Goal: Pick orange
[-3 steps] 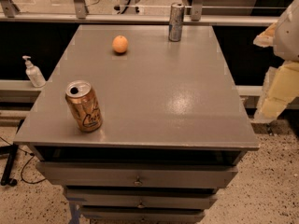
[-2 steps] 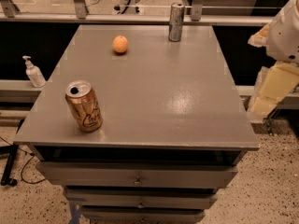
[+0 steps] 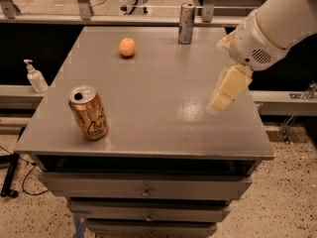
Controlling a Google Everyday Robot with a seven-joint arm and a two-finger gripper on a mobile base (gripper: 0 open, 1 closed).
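Observation:
The orange point(image 3: 127, 47) is a small round orange fruit on the grey table top point(image 3: 148, 98), at the far left-centre. My gripper point(image 3: 221, 99) hangs from the white arm that comes in from the upper right. It hovers over the right side of the table, well to the right of the orange and nearer the front, and nothing shows in it.
An orange-gold soda can point(image 3: 89, 113) with a silver top stands at the front left. A tall silver can point(image 3: 186, 16) stands at the far edge, right of the orange. A soap dispenser bottle point(image 3: 34, 77) sits on a ledge left of the table. Drawers point(image 3: 143, 187) are below the top.
The arm and gripper have moved left from beyond the table's right edge to over its right side. The orange and both cans have not moved.

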